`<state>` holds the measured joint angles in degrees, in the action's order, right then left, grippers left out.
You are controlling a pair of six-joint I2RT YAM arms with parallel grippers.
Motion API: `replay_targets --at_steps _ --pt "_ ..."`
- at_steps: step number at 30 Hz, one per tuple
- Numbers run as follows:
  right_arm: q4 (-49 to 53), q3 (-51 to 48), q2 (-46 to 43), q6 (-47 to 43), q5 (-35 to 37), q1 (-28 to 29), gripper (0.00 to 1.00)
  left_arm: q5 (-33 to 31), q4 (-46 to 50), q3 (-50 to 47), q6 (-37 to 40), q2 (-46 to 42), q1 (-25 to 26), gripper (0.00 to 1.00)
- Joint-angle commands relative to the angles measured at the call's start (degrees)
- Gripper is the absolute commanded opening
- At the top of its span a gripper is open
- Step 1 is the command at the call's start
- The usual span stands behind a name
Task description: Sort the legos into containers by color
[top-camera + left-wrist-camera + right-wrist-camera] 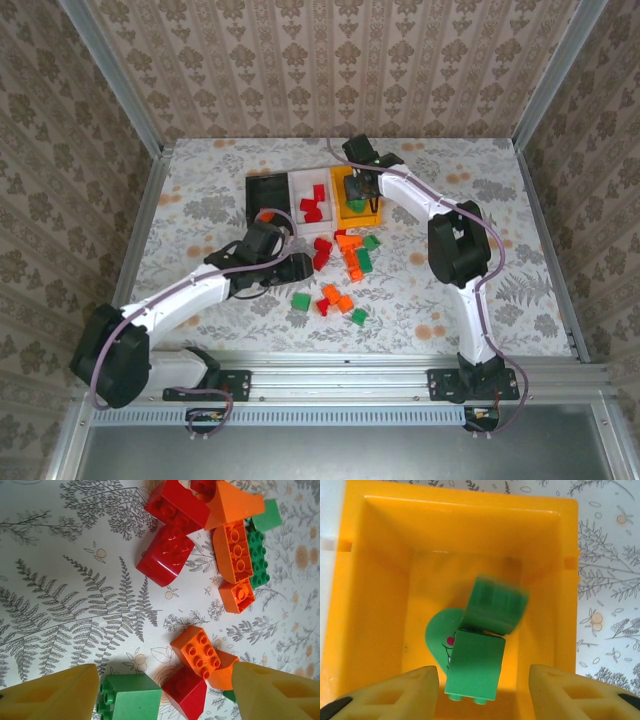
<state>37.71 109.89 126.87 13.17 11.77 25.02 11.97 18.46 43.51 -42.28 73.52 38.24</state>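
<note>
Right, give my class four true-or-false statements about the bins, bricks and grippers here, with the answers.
1. The white bin holds red bricks. True.
2. The right gripper hangs over the white bin. False: it is over the orange-yellow bin.
3. Green bricks lie in the orange-yellow bin. True.
4. The left gripper is shut on a brick. False: its jaws stand open above loose bricks on the table, holding nothing.
</note>
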Motion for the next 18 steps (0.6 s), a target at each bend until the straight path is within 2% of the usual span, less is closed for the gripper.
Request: replay_targets --at_steps 1,4,7,13,18 --pt "1.34 0.14 -4.81 -0.38 -1.75 0.56 0.55 -1.6 3.86 5.65 7.32 4.94 0.84 0.72" --pt "-0.28 -4.07 -9.84 0.24 -1.88 1.16 0.57 -4.78 5.04 9.82 12.33 10.11 2.13 0.69" --pt "-4.55 -13.65 -18.04 2.39 -3.1 1.61 0.59 -7.82 6.4 14.73 16.74 16.37 3.28 0.65" --pt "-11.55 -32.76 -31.58 6.41 -3.0 1.44 0.61 -10.32 6.06 19.31 23.18 23.75 5.21 0.64" --pt "-14.93 -43.31 -38.52 9.02 -2.73 1.35 0.62 -11.44 5.57 21.23 25.33 27.97 5.53 0.61"
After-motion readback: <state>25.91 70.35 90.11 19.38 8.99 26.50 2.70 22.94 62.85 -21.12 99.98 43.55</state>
